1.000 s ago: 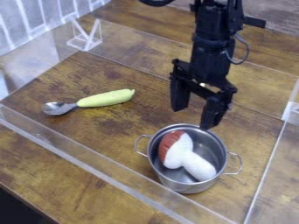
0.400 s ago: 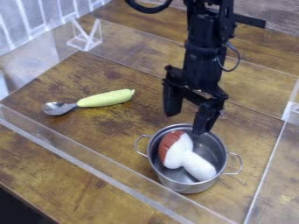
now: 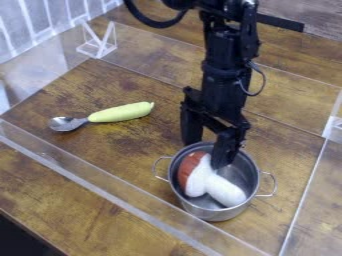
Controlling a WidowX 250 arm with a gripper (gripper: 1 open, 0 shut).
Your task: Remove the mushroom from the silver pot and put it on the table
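The silver pot (image 3: 247, 203) sits on the table (image 3: 94, 160) at the lower right, its two small loop handles showing. Inside it lies the mushroom (image 3: 214, 184), reddish-brown cap toward the back left and white stem pointing to the front right. My gripper (image 3: 207, 146) hangs pointing straight down over the pot's back rim, open. One fingertip is outside the pot at its back left. The other dips inside, right over the mushroom's cap and hiding part of it. Whether it touches the cap I cannot tell.
A small metal spoon (image 3: 67, 123) with a thick yellow-green handle lies on the left of the table. Clear acrylic walls (image 3: 80, 170) bound the front and sides. A clear bracket (image 3: 95, 42) stands at the back left.
The gripper has come down and toward the front left, from above and behind the pot to its back rim, with one finger now inside. It stayed open. The mushroom and pot did not move.
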